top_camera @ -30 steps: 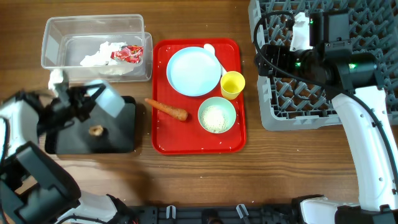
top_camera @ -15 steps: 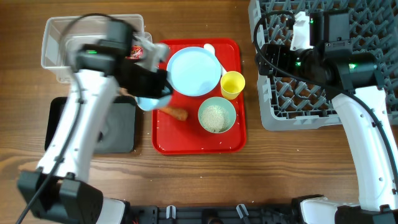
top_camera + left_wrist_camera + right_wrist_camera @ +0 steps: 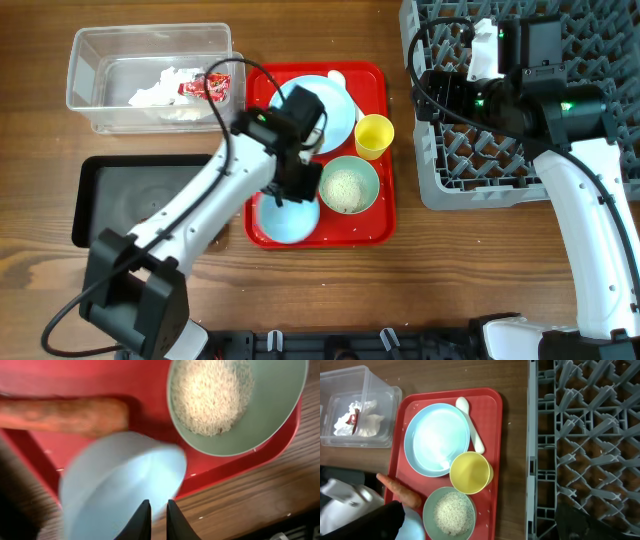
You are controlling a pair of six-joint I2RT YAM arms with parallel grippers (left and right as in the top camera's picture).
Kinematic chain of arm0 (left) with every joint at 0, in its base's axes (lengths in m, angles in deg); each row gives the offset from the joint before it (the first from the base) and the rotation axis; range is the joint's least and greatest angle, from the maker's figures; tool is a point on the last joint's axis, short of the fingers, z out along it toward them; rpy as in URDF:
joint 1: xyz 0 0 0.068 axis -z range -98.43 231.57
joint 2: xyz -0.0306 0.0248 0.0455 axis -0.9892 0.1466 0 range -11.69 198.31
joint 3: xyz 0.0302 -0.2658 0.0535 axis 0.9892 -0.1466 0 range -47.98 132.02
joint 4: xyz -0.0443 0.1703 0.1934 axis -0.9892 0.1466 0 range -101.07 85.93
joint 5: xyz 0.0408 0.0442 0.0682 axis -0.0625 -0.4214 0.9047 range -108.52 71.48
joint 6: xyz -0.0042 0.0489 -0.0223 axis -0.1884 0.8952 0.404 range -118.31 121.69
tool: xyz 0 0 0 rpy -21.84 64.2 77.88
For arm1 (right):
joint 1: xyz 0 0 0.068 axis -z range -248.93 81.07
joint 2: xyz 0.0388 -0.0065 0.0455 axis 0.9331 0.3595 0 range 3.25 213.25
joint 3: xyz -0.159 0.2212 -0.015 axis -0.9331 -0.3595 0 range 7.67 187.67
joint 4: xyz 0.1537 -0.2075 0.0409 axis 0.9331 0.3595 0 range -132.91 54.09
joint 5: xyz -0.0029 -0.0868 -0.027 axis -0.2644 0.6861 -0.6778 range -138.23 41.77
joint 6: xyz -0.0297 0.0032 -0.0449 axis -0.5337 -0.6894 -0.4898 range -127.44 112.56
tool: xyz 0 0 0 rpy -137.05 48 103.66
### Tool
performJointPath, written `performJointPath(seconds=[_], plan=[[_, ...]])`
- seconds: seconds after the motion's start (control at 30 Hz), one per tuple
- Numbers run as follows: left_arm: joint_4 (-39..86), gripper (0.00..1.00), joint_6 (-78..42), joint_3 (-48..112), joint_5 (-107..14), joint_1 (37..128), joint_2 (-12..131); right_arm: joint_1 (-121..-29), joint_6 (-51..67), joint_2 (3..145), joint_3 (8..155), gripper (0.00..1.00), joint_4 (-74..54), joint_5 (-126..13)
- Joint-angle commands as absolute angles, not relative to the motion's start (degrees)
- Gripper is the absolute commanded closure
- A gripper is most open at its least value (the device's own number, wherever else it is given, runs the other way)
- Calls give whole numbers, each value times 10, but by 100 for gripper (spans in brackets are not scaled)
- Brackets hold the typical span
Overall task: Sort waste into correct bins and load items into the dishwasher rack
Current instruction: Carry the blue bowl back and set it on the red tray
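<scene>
A: Overhead first; where is the light blue bowl [image 3: 286, 220]?
B: At the front-left of the red serving tray [image 3: 378, 228], just beside the pale green bowl [image 3: 348, 187]; the left gripper [image 3: 298, 186] is at its rim
A: And the right gripper [image 3: 435, 90]?
B: Above the grey dishwasher rack [image 3: 520, 170], apart from the tray; its fingers are spread wide with nothing in them
A: Left wrist?
B: The fingers are nearly together, just letting go of the blurred bowl's rim; the carrot [image 3: 65, 415] lies just beyond it, and the rice [image 3: 212, 395] fills the green bowl to the right
A: Right wrist?
B: The light blue plate [image 3: 437, 440], white spoon [image 3: 470, 422] and yellow cup [image 3: 470, 472] sit on the tray; the tissue [image 3: 370, 425] and red wrapper [image 3: 353, 420] lie in the clear tub [image 3: 340, 380]
</scene>
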State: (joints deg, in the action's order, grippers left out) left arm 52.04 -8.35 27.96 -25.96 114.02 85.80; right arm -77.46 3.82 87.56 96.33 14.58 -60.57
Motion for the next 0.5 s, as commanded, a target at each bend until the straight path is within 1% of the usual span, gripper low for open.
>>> performJointPath(seconds=[0.0,0.27,0.3,0.37,0.4,0.47], plan=[[489,89,-108,233,-252,1164,860,-772,31,882,972,0,146,-596],[454,88,-112,206,-250,1163,860,-772,31,882,972,0,146,-597],[448,86,-112,206,-249,1163,859,-772,31,882,972,0,146,-597],[433,73,-112,217,-244,1162,859,-772,32,882,972,0,146,-597],[431,70,-112,231,-240,1162,859,-772,32,882,972,0,146,-597],[432,54,-111,269,-228,1162,859,-772,32,882,972,1,146,-597]])
